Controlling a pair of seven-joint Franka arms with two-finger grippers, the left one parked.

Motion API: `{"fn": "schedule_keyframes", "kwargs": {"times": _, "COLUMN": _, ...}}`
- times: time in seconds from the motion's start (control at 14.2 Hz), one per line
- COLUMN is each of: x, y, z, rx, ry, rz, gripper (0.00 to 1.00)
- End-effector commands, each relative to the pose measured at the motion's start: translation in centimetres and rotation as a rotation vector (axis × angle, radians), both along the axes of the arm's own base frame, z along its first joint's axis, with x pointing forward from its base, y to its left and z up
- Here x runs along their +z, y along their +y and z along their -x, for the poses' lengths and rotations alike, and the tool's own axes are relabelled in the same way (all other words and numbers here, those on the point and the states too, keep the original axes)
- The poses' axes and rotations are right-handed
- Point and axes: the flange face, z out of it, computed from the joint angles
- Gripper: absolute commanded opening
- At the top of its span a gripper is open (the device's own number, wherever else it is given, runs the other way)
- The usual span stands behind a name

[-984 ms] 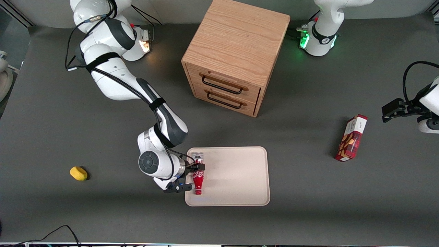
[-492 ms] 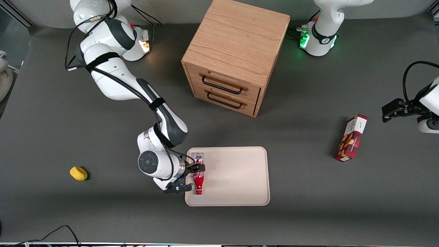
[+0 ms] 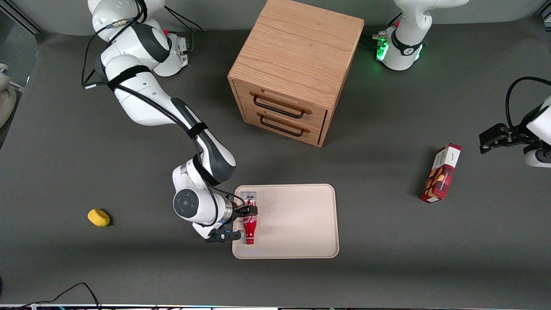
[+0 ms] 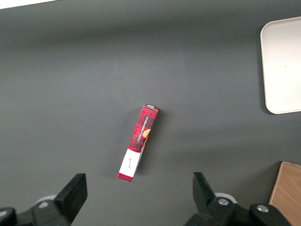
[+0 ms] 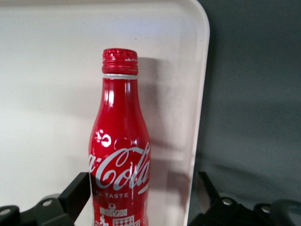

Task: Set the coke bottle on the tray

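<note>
The red coke bottle point(image 3: 249, 226) lies flat on the beige tray point(image 3: 297, 219), close to the rim at the working arm's end. Its silver base end points away from the front camera and its red cap points toward it. My right gripper point(image 3: 241, 223) hangs over the bottle's lower body with its fingers spread. In the right wrist view the bottle point(image 5: 120, 155) lies on the tray point(image 5: 47, 70) between the open fingers of the gripper point(image 5: 141, 200). One finger point(image 5: 77, 190) is beside the bottle and the other point(image 5: 207, 193) is well clear of it, past the rim.
A wooden drawer cabinet point(image 3: 295, 69) stands farther from the front camera than the tray. A red-and-white snack box point(image 3: 441, 173) lies toward the parked arm's end and shows in the left wrist view point(image 4: 138, 142). A small yellow object point(image 3: 98, 217) lies toward the working arm's end.
Bottle, tray and gripper stay where they were. The amber light at the working arm's base has gone out.
</note>
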Motion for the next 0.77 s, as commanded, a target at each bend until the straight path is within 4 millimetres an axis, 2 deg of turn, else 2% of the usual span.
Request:
{"fn": "schedule_keyframes", "kwargs": {"times": 0.0, "x": 2.8, "y": 0.5, "z": -0.1, "rx": -0.009, "ry": -0.015, "rz": -0.012, "gripper": 1.00}}
{"fn": "schedule_keyframes", "kwargs": {"times": 0.07, "x": 3.7, "y": 0.4, "z": 0.4, "rx": -0.003, "ry": -0.012, "rz": -0.006, "gripper": 1.00}}
{"fn": "schedule_keyframes", "kwargs": {"times": 0.21, "x": 7.3, "y": -0.5, "z": 1.1, "rx": -0.011, "ry": -0.022, "rz": 0.003, "gripper": 1.00}}
{"fn": "schedule_keyframes", "kwargs": {"times": 0.35, "x": 12.1, "y": -4.3, "z": 1.8, "rx": -0.094, "ry": -0.028, "rz": 0.026, "gripper": 1.00}}
{"fn": "schedule_keyframes", "kwargs": {"times": 0.49, "x": 16.4, "y": -9.2, "z": 2.8, "rx": -0.128, "ry": -0.052, "rz": 0.052, "gripper": 1.00}}
{"fn": "schedule_keyframes", "kwargs": {"times": 0.63, "x": 21.3, "y": -14.1, "z": 4.5, "rx": -0.172, "ry": -0.092, "rz": 0.081, "gripper": 1.00}}
{"fn": "schedule_keyframes", "kwargs": {"times": 0.7, "x": 23.4, "y": -15.9, "z": 5.9, "rx": -0.167, "ry": -0.110, "rz": 0.095, "gripper": 1.00}}
